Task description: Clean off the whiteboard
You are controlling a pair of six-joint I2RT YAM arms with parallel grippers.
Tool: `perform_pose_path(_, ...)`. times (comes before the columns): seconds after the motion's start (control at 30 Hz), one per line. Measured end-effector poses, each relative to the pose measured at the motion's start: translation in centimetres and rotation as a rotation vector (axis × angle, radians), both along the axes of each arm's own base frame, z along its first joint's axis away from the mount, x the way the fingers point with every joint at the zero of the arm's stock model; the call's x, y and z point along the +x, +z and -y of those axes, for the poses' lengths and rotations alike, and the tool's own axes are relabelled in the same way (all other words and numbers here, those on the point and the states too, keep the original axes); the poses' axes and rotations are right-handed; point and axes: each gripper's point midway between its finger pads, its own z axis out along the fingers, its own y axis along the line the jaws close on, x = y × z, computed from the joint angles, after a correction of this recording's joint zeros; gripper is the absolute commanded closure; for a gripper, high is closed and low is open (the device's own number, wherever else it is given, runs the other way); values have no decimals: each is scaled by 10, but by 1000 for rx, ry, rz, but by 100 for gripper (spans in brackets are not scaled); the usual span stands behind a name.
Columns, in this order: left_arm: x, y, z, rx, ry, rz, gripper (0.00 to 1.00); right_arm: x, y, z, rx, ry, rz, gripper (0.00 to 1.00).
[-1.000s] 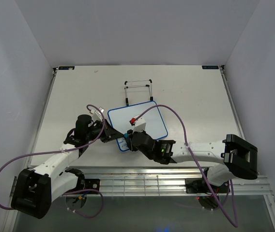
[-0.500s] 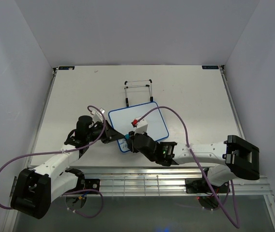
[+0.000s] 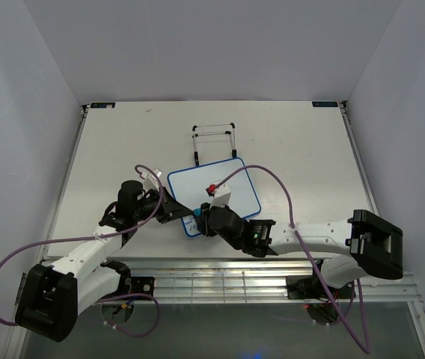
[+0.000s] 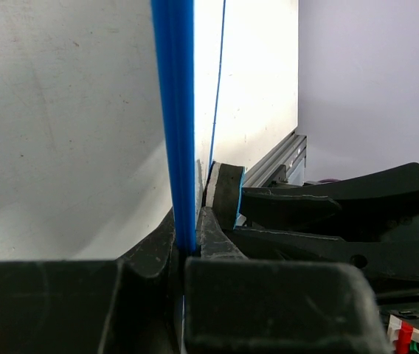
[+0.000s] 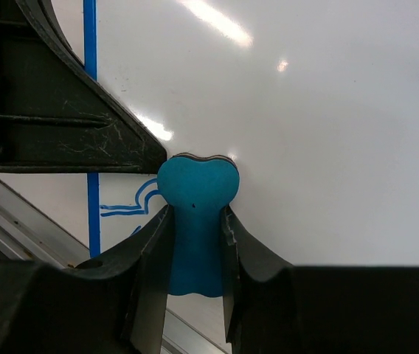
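The whiteboard, white with a thin blue frame, is held up above the table near the middle. My left gripper is shut on its left edge; the left wrist view shows the blue frame pinched between my jaws. My right gripper is shut on the blue bone-shaped eraser, whose head presses on the board's near left corner. Blue handwritten lines remain just left of the eraser, by the frame strip. The left gripper's finger shows in the right wrist view.
A thin black wire stand stands just behind the board. A metal rail runs along the table's near edge. Purple cables loop over the board and arms. White walls enclose the table on three sides.
My right gripper with the eraser has shifted slightly right and nearer on the board's near left corner. The board and left gripper have nudged a little to the right.
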Motion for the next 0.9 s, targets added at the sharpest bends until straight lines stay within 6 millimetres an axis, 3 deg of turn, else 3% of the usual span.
perform_pose_path(0.37, 4, 1, -1, 2, 28, 3, 100, 11, -5, 10, 65, -25, -62, 92)
perform_pose_path(0.9, 8, 0, -2, 8, 46, 9, 100, 1, 1, -5, -76, -8, 19, 92)
